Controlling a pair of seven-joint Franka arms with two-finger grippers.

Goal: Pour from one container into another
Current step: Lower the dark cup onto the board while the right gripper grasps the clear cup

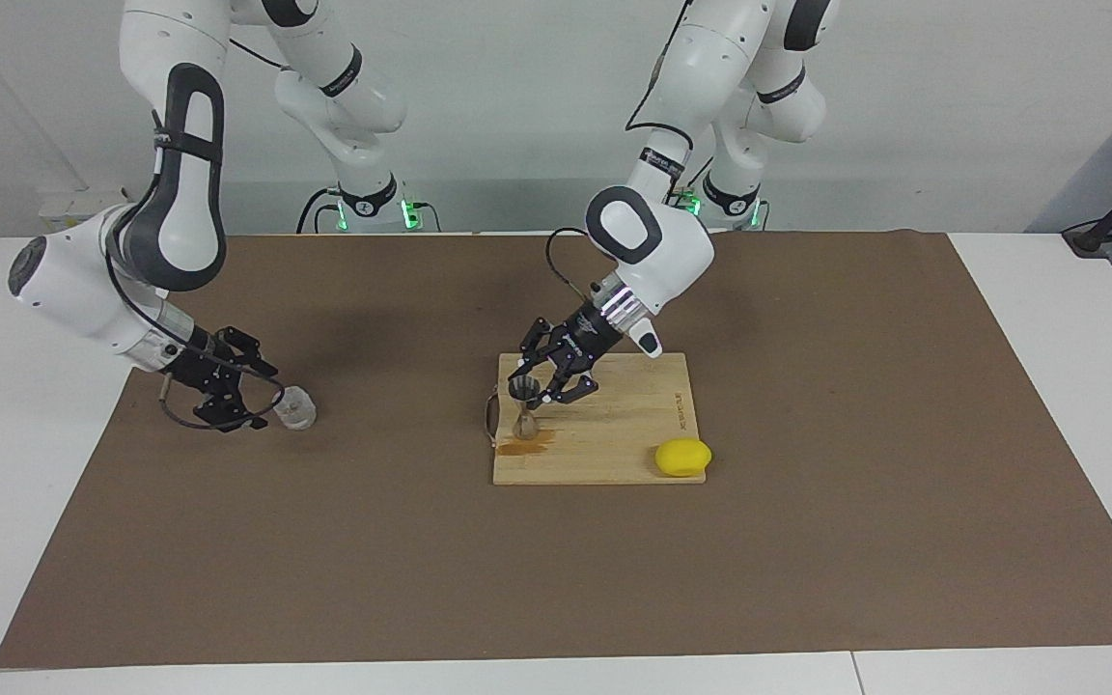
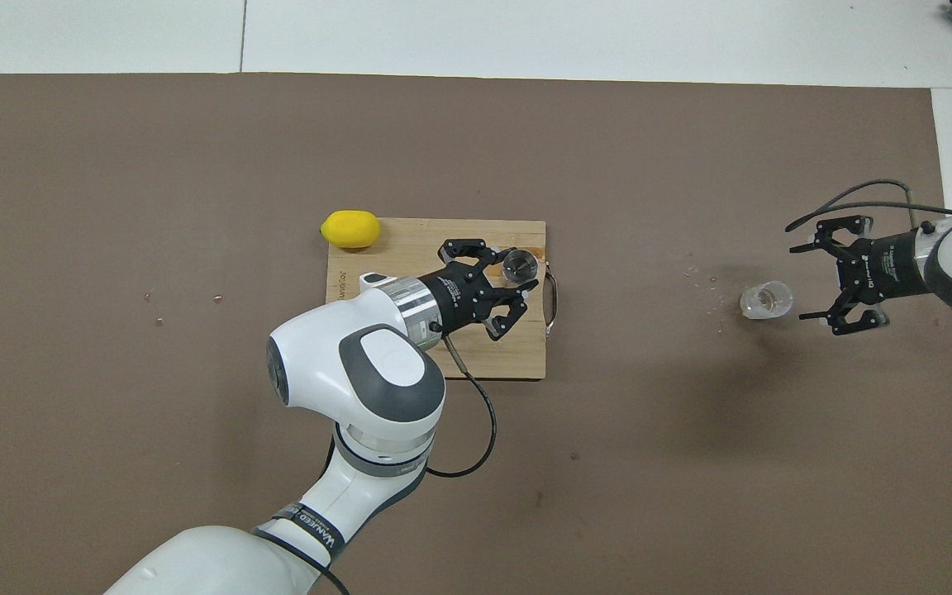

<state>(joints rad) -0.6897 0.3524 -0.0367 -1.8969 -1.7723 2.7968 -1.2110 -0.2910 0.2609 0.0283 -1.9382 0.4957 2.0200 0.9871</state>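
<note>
The steel jigger stands upright on the wooden cutting board, at the board's end with the metal handle. My left gripper is shut on the jigger's upper cone, reaching down to it at a slant. The clear cup sits on the brown mat toward the right arm's end of the table. My right gripper is low over the mat, open, with its fingertips pointing at the cup. The cup stands just outside the right gripper, not between its fingers.
A yellow lemon lies at the board's corner toward the left arm's end. A brown wet stain marks the board by the jigger's base. Small specks dot the mat near the cup.
</note>
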